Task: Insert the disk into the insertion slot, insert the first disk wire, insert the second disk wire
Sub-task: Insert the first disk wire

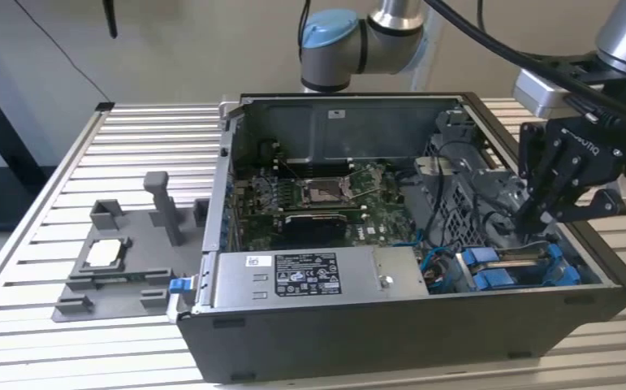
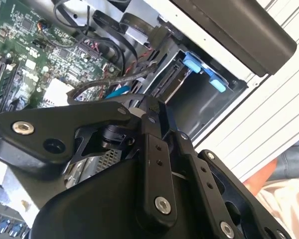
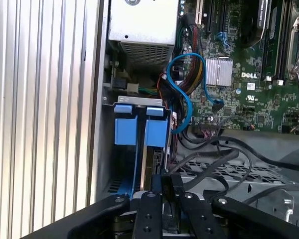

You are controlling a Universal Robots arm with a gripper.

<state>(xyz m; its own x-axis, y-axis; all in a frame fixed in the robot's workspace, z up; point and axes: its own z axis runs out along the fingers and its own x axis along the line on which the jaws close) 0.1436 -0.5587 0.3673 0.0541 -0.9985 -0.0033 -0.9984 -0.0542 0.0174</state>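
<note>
Exterior view: the gripper (image 1: 532, 221) was seen lowered into the open computer case (image 1: 399, 345), at the corner nearest the exterior view's right. In the first wrist view its fingers (image 3: 150, 209) were drawn nearly together, with a narrow gap left between them, directly over the near end of the disk (image 3: 149, 154). Whether that end was pinched in the gap could not be told.

The disk was seated on edge in the drive bay (image 3: 139, 101), its thin edge turned up toward the gripper and its blue carrier tabs raised at the far end. In the exterior view the disk (image 1: 513, 256) was found between blue carrier pieces, its long axis seemingly laid along the case's near wall.

Also held in the case were the motherboard (image 1: 313, 195), a label-bearing power-supply box (image 1: 302, 276) against the near wall, and a looped blue cable (image 3: 187, 84) beside the bay. Outside the case, on the slatted table (image 1: 31, 203), a grey fixture (image 1: 128, 276) was set, with a small square chip (image 1: 105, 253) lodged in it.
</note>
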